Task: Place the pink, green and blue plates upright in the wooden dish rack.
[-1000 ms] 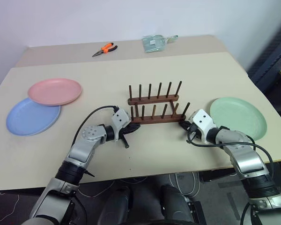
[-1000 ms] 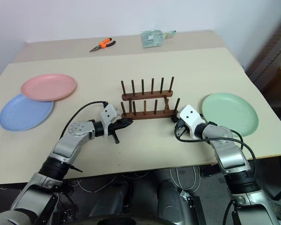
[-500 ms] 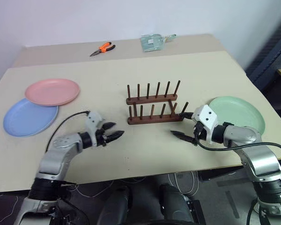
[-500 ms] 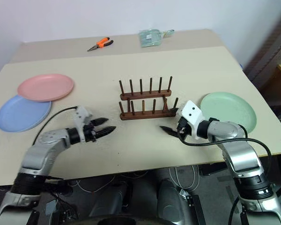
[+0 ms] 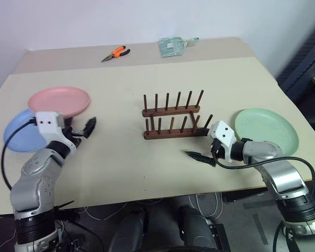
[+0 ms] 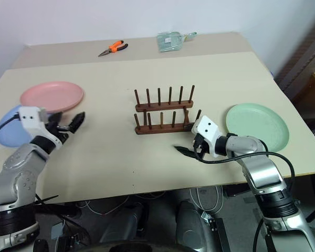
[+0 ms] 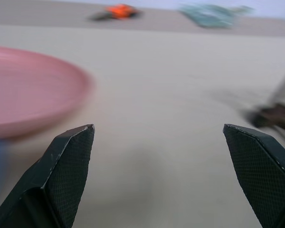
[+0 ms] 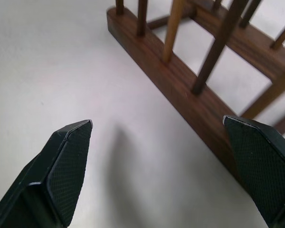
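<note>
- Leftmost, the blue plate (image 5: 18,134) lies flat, partly under the pink plate (image 5: 60,101).
- Over them the left gripper (image 5: 83,128) hovers roughly level, fingers spread wide, holding nothing.
- Mid-table, the wooden dish rack (image 5: 173,118) stands without plates.
- Just beside its right end, the right gripper (image 5: 202,145) angles downward, jaws wide apart and empty.
- Farthest right, the green plate (image 5: 266,132) lies flat.

No readable text — no labels, brands, numbers, signs.
</note>
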Robot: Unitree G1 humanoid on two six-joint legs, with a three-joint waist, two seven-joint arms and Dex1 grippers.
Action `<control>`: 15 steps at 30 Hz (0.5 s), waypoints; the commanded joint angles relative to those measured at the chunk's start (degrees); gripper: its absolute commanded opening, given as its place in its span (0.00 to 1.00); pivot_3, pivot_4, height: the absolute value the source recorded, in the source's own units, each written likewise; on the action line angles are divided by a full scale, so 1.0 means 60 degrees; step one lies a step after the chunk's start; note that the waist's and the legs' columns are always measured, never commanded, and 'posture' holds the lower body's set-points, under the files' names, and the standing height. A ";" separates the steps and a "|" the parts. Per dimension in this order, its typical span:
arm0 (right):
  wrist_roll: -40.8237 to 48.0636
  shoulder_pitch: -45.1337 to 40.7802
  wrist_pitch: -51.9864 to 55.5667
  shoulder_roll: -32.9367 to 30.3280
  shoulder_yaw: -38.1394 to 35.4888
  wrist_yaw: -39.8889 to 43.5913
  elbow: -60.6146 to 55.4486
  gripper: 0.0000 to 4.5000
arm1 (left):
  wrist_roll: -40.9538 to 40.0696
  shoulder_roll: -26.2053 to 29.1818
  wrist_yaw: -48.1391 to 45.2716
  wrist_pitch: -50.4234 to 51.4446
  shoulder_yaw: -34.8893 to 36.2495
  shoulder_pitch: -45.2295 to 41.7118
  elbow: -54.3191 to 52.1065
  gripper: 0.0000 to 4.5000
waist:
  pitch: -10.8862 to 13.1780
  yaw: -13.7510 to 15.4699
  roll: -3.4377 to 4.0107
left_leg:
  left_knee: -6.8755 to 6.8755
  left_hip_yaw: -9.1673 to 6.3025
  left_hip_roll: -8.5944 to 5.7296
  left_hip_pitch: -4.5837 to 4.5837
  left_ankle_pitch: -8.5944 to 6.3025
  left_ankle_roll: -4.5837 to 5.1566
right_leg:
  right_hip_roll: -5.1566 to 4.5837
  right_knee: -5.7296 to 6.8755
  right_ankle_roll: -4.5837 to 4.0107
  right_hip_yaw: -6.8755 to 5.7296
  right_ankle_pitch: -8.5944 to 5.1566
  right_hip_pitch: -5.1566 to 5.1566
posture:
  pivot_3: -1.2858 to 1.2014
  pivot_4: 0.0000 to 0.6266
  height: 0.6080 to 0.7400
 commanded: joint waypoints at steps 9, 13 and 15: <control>-0.0074 -0.0451 -0.0382 -0.0023 0.0107 0.0418 0.0571 1.00 | 0.0254 0.0256 0.2766 0.0845 0.1624 -0.0557 -0.0238 0.99 | 0.0005 0.0022 -0.0011 | 0.0002 0.0001 -0.0002 -0.0005 -0.0001 -0.0002 | 0.0001 -0.0001 0.0001 -0.0002 0.0001 0.0000 | 0.52 0.24 0.94; -0.0173 -0.0479 -0.0479 0.0069 0.0150 0.0366 0.0645 1.00 | 0.0525 0.0498 0.3171 0.1108 0.1592 -0.0790 0.0012 0.99 | 0.0005 0.0018 -0.0012 | 0.0003 0.0000 -0.0003 -0.0004 -0.0001 -0.0003 | 0.0002 0.0000 0.0002 -0.0003 0.0001 0.0000 | 0.52 0.24 0.94; -0.0283 -0.0493 -0.0581 0.0123 0.0178 0.0281 0.0716 1.00 | 0.0595 0.0557 0.3368 0.1169 0.1656 -0.0969 0.0163 0.99 | 0.0005 0.0017 -0.0012 | 0.0002 0.0001 -0.0003 -0.0004 -0.0002 -0.0004 | 0.0002 0.0000 0.0002 -0.0003 0.0002 0.0000 | 0.52 0.24 0.94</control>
